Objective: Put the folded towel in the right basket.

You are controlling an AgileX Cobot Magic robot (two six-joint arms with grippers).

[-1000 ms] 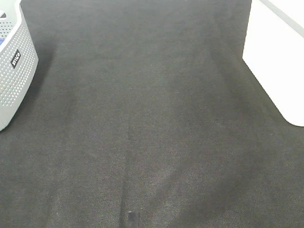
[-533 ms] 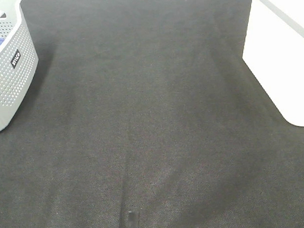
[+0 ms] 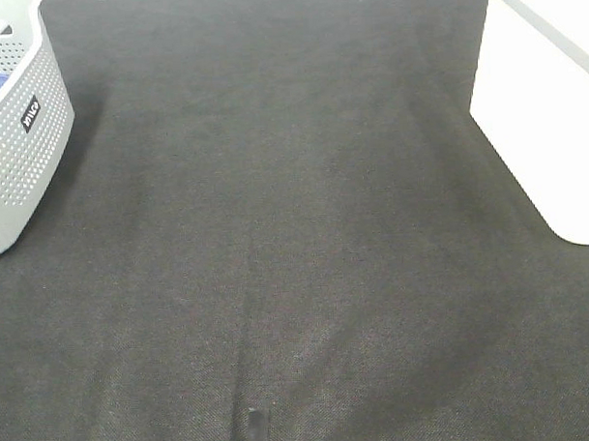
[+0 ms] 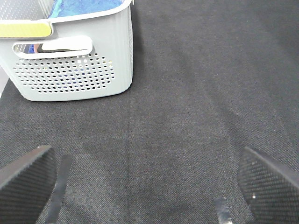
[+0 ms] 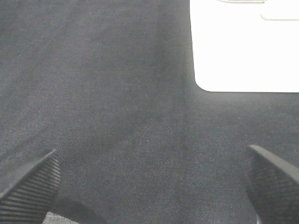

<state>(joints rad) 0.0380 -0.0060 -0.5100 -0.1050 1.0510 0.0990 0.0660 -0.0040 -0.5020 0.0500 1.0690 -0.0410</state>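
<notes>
- Both grippers hang with their jaws spread wide and nothing between them: the left gripper (image 4: 145,186) over bare dark mat, the right gripper (image 5: 149,186) likewise.
- Ahead of the left gripper stands the grey basket (image 4: 70,74), with blue cloth (image 4: 84,7) showing inside its rim; whether that is the folded towel I cannot tell.
- Ahead of the right gripper is the white basket (image 5: 243,46), its inside not visible from either camera.
- Between the two baskets the mat (image 3: 295,230) carries no towel, and neither gripper appears in the overhead view.
- My judgement: either the towel has already gone into the white basket, or the task has not started.
- If unstarted, the next move calls for the left gripper to reach into the grey basket for the cloth.
</notes>
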